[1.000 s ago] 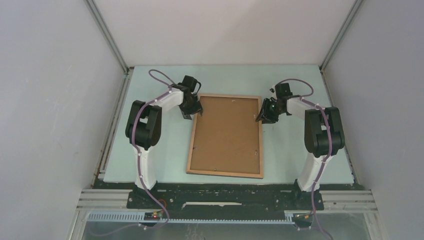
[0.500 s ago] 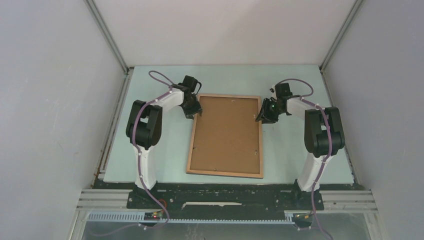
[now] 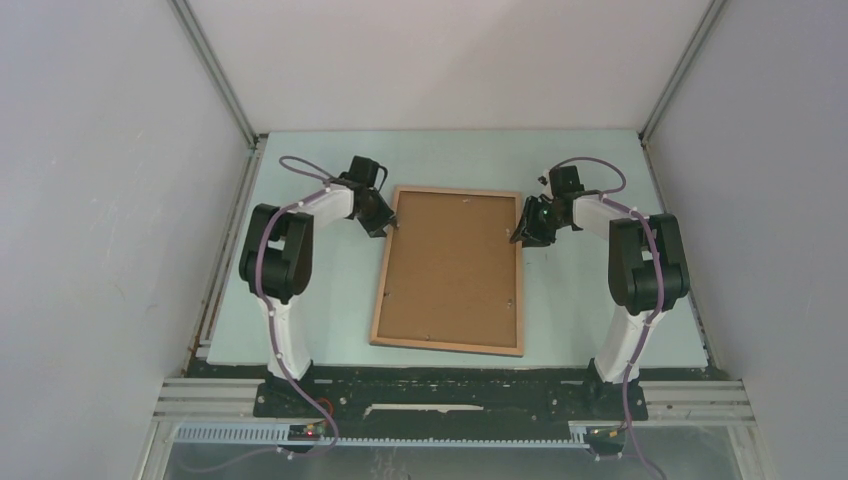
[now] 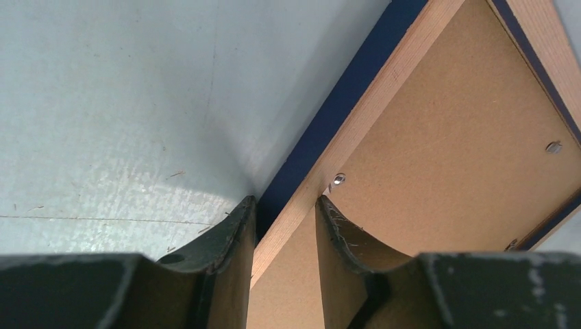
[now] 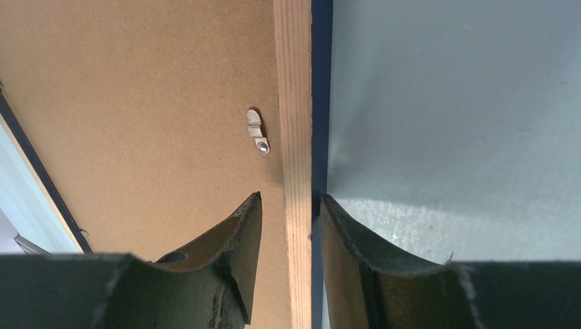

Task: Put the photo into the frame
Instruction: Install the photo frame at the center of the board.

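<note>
Brown backing board with metal clips; pale table.

Pale table w/ frame flat, back up

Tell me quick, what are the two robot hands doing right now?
Left hand: closed on the frame, pinching its left rail.
Right hand: closed on the frame's right rail.

Overhead view faces down; both close wrist views share the frame.
</note>
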Controlling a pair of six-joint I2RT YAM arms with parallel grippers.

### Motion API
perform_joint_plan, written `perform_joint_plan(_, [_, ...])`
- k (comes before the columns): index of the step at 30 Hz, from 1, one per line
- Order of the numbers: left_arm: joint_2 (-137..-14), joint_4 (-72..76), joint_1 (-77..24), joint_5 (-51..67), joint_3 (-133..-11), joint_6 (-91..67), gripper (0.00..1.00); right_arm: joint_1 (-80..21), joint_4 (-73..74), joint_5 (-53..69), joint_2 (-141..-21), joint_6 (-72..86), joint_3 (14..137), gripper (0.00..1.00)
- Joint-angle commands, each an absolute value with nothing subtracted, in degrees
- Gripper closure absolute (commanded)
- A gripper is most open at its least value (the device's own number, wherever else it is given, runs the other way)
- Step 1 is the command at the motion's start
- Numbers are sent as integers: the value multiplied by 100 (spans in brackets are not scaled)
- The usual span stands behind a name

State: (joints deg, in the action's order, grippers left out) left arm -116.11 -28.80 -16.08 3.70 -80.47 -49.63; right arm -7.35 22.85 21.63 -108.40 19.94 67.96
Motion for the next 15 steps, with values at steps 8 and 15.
perform_joint_plan(8, [-11279, -2189, -1440, -160, -7431, -5039, 75, -809, 2136, 2369, -10785, 1997, 6807, 56])
perform_joint_plan(15, [-11154, -2389, -1502, -366, -7450, -4486, 58, -810, 2127, 2382, -10783, 1988, 6812, 56])
